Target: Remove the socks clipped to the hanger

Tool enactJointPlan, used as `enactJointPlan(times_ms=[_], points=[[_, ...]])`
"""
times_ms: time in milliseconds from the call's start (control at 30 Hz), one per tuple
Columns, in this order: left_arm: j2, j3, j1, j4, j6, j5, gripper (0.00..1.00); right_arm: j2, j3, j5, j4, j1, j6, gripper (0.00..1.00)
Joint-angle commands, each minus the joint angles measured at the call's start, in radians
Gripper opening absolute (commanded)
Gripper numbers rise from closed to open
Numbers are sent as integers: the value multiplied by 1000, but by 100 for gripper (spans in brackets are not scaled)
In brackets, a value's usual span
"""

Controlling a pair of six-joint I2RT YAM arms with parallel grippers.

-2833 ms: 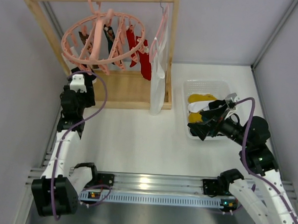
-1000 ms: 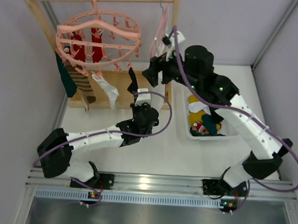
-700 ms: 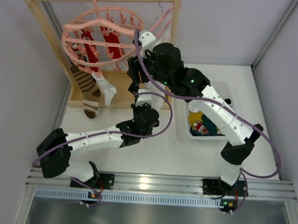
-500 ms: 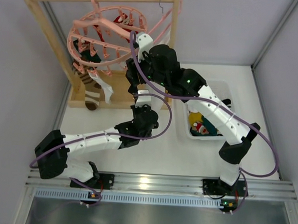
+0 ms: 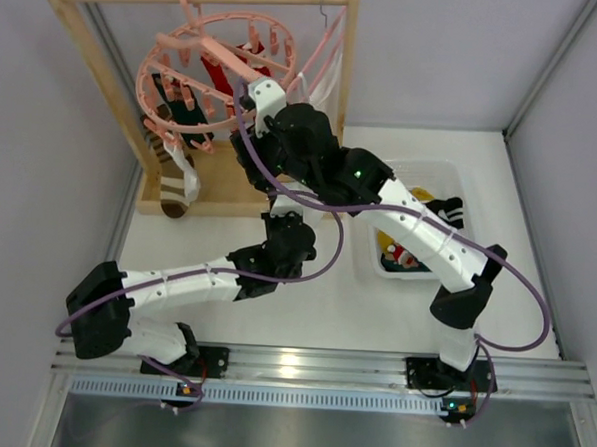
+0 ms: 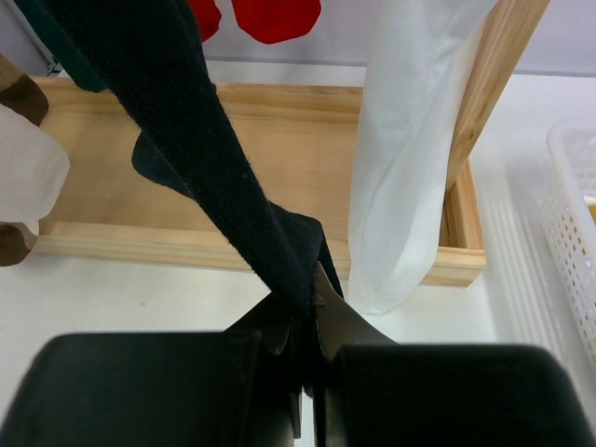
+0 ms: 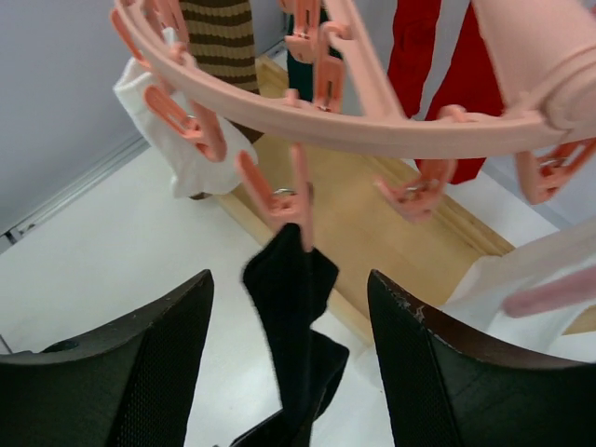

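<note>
— Where is our black sock point(image 6: 186, 112)?
— Its top hangs from a peg point(image 7: 279, 191) on the hanger point(image 7: 391, 126); our left pincer point(image 6: 303, 307) grips its lower end tight.
— And our right pincer point(image 7: 289, 284)?
— Wide, a jaw each side of that sock, just under the hanger.
</note>
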Motion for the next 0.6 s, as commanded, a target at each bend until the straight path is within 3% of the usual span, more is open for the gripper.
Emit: enactJointPlan(times_ms=[0, 300, 567], points=[[-30, -15, -12, 35, 18, 14, 0, -12, 33, 74, 73, 71, -14, 66], [-34, -11, -19, 33, 63, 34, 0, 76, 124, 197, 66, 67, -89, 69], [-48, -11, -24, 33, 75, 48, 0, 102, 151, 152, 87, 22, -126, 66]])
